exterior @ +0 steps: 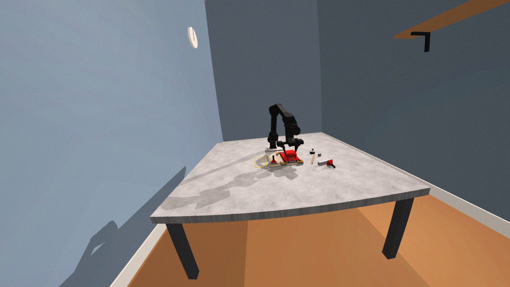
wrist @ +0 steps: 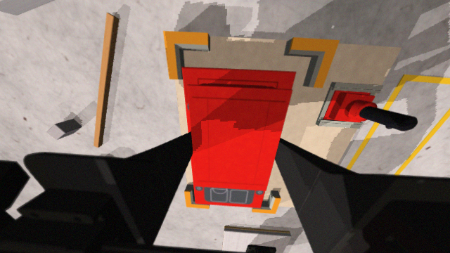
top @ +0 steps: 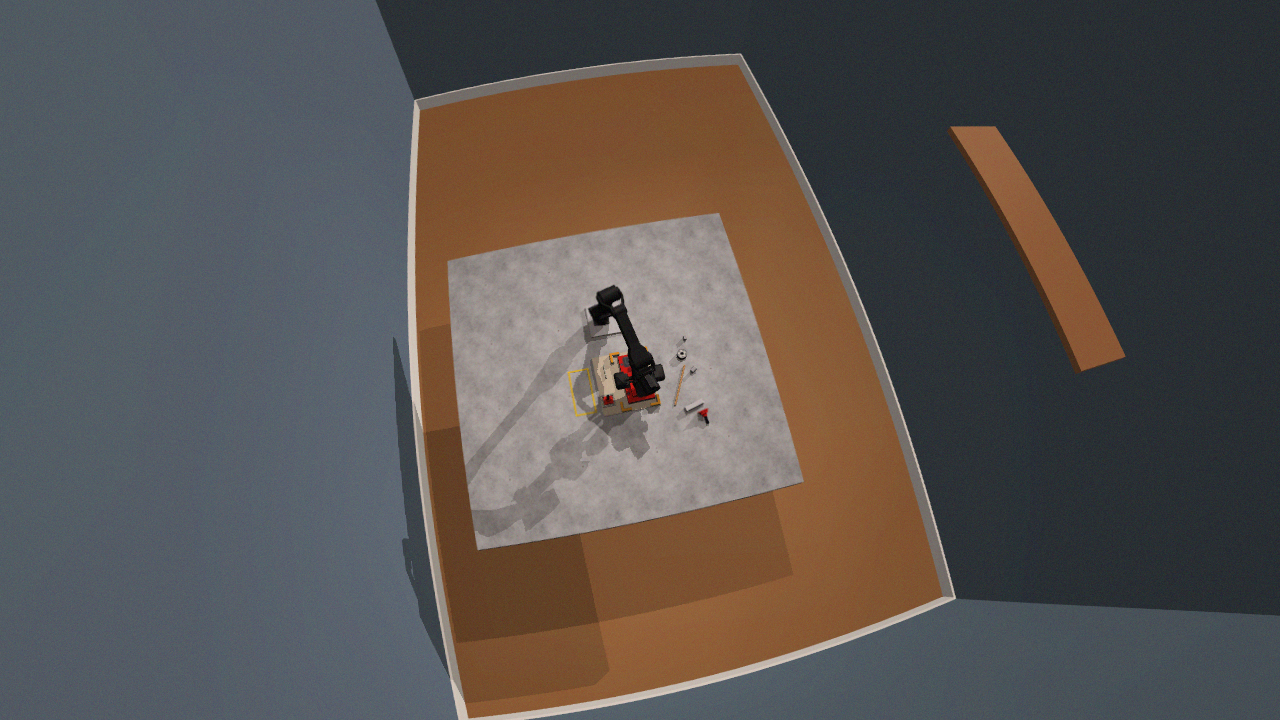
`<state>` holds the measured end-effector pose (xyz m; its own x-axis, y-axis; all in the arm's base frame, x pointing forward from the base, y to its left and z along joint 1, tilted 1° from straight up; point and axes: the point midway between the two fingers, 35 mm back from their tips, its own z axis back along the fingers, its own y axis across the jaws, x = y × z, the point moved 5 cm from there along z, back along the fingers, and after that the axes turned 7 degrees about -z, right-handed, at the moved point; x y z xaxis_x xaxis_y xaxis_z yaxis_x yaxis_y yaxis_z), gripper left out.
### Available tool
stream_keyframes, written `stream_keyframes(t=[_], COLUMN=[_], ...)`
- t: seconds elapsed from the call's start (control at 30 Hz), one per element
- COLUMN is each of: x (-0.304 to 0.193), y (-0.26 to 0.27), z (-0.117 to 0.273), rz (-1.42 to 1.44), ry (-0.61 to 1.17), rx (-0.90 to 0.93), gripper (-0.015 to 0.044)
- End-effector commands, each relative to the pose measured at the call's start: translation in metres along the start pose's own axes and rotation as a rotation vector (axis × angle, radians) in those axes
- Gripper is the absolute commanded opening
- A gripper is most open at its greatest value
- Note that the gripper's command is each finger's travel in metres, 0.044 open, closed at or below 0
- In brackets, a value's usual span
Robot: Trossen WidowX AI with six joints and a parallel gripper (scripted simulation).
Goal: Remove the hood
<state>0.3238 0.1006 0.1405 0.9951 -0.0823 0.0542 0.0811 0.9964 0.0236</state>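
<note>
The red toy car [wrist: 246,78] [exterior: 294,160] sits between orange corner brackets on a beige board, its grille end toward the bottom of the wrist view. Its flat red hood [wrist: 235,154] [exterior: 291,153] is between my fingers and looks slightly raised above the body. My gripper [wrist: 233,138] [exterior: 291,152] [top: 640,383] is shut on the hood, one black finger at each long side. The fingertips are partly hidden. The marked area is a yellow outline [wrist: 427,79] [top: 572,394] [exterior: 260,167] on the table, left of the board in the top and exterior views.
A red piece with an upright black handle [wrist: 388,118] [exterior: 273,160] stands on the board [wrist: 306,137] between car and outline. An orange stick [wrist: 105,81] [top: 679,385], a dark wheel [top: 681,352], a pale bar [top: 693,406] and another red-black piece [top: 704,414] [exterior: 330,163] lie on the other side.
</note>
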Motion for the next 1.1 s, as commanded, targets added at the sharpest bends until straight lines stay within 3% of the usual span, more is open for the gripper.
stream_keyframes(t=[0.0, 0.5, 0.9, 1.07], x=[0.0, 0.0, 0.0, 0.005], y=[0.0, 0.0, 0.0, -0.012], z=[0.003, 0.014, 0.058, 0.052], rz=[0.0, 0.0, 0.0, 0.0], ry=[-0.001, -0.001, -0.001, -0.004], rx=[0.001, 0.001, 0.001, 0.0], gripper=[0.0, 0.0, 0.0, 0.0])
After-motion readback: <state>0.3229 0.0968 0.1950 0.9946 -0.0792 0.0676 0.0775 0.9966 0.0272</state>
